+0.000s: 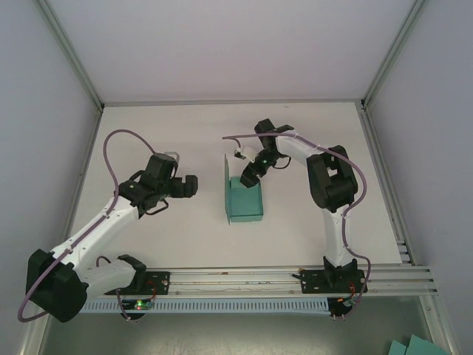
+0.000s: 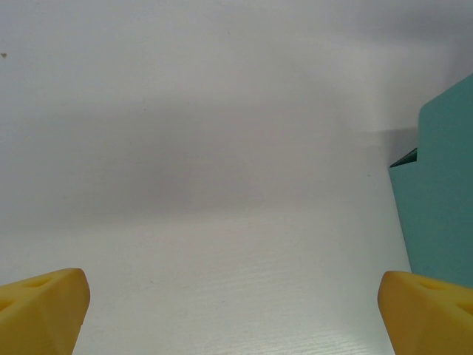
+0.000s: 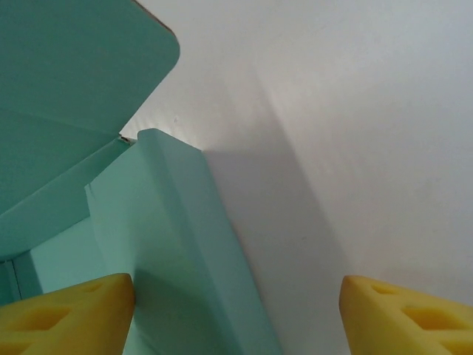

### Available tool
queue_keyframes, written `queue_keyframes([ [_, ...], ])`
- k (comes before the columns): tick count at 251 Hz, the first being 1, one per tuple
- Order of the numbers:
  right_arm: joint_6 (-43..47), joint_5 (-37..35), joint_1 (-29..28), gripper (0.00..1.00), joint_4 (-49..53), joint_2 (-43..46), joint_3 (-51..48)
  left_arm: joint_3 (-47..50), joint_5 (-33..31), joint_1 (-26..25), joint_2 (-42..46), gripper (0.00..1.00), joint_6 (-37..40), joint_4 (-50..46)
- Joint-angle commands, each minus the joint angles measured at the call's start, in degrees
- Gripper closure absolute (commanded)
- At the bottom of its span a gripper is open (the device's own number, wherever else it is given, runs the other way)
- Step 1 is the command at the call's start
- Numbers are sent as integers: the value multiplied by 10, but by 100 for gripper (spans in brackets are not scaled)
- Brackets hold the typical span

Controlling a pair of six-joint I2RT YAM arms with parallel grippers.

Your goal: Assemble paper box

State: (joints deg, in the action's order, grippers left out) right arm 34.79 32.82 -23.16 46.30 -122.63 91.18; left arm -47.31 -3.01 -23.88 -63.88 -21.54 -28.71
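Note:
The paper box [image 1: 244, 201] is teal-green card, partly folded, near the middle of the table, with one tall flap [image 1: 228, 177] standing up on its left side. My right gripper [image 1: 250, 176] hangs over the box's far end. In the right wrist view the right gripper [image 3: 236, 314] is open and straddles a box wall [image 3: 177, 244]: one yellow fingertip [image 3: 66, 310] sits on the teal side, the other over bare table. My left gripper [image 1: 194, 185] stands left of the box, wide open with nothing in it [image 2: 236, 318]. The teal card [image 2: 443, 192] lies off its right fingertip [image 2: 429, 310].
The white table [image 1: 170, 140] is walled by white panels on three sides. A metal rail [image 1: 295, 275] carrying both arm bases runs along the near edge. Spare teal sheets [image 1: 414, 346] lie off the table at the bottom right.

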Motion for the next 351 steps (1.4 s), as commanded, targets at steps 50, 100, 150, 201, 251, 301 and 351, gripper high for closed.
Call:
queue_keyframes([
  [50, -12, -90, -28, 55, -33, 21, -37, -9, 7, 5, -22, 0, -6, 14],
  [100, 13, -160, -48, 62, -46, 37, -90, 4, 2, 5, -12, 0, -3, 23],
  [150, -29, -204, -53, 80, -89, 48, -114, 5, -1, 5, -14, 0, -5, 22],
  [201, -128, -323, -67, 100, -187, 84, -154, 12, -14, 5, -12, 0, -25, 35],
  [251, -208, -368, -68, 100, -247, 176, -185, 6, -36, 21, -20, 0, -51, 53],
  [301, -304, -246, -54, 100, -352, 332, -256, 11, 35, 83, -34, 0, -60, 121],
  [351, -424, -86, -49, 100, -478, 414, -319, 26, 261, 94, -88, 0, -33, 317],
])
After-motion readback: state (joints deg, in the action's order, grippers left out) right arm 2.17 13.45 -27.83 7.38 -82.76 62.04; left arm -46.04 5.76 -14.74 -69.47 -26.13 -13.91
